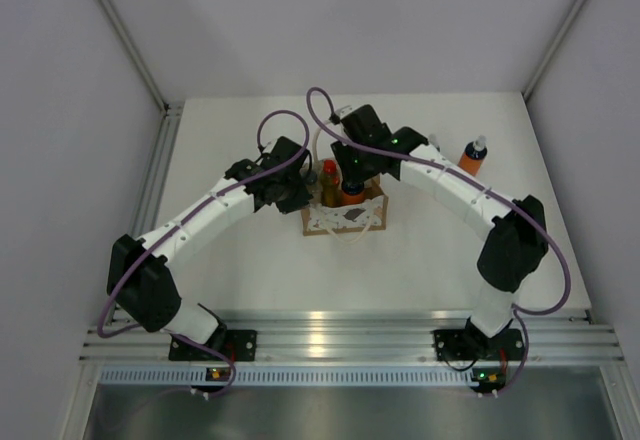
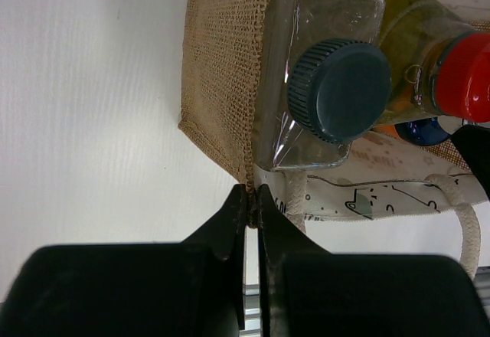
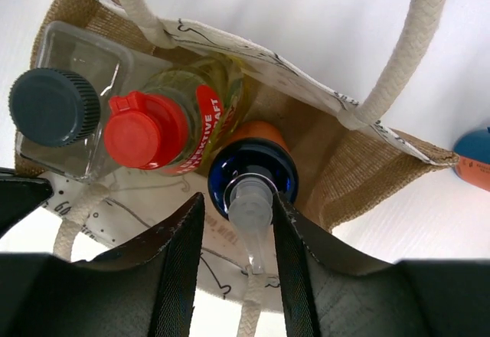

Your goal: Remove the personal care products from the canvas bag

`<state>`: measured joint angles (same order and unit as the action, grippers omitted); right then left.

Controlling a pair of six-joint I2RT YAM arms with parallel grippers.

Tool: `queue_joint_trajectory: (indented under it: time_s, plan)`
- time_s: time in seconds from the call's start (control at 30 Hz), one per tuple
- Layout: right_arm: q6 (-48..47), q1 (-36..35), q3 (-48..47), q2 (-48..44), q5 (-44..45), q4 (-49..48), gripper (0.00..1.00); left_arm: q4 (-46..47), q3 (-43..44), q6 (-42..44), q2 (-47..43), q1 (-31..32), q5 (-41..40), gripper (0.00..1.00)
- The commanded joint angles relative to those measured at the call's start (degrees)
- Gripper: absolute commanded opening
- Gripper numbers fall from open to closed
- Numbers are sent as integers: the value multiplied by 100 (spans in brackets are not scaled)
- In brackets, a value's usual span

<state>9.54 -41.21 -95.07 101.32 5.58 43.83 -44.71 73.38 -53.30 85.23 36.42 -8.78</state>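
Tan bag [image 1: 345, 218] with white trim sits in the middle of the table [image 1: 250, 270], bottles inside. One orange bottle [image 1: 473, 156] stands apart.

Left camera: the left gripper [image 2: 252, 190] pinches the bag's corner tight, beside a clear bottle [image 2: 337, 84] with a grey cap.

Right camera: the right gripper [image 3: 238, 199] has a finger on each side of a blue-capped bottle's [image 3: 253, 170] pump [image 3: 251, 211]. I cannot tell if it squeezes.

Orange bottle [image 3: 473, 173] partly beyond right edge
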Motion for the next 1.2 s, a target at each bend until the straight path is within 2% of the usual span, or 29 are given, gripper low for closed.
queue_joint_trajectory:
  time_s: [0.0, 0.33, 0.57, 0.6, 0.63, 1.17]
  plan:
    - [-84, -63, -337, 55, 197, 152, 39, -99, 53, 92, -15, 14, 122, 0]
    - [-119, -62, -399, 151, 233, 169, 26, -99, 44, 100, -15, 5, 130, 0]
    - [-128, -62, -258, 195, 276, 169, 24, -99, 53, 109, -24, 5, 122, 0]
    - [-128, -62, -249, 204, 285, 161, 19, -99, 53, 109, -15, 5, 122, 0]
    - [-128, -71, -240, 204, 294, 161, 18, -91, 62, 109, -15, 14, 130, 0]
    - [-119, -71, -91, 274, 276, 152, 20, -99, 44, 109, -33, 5, 104, 0]
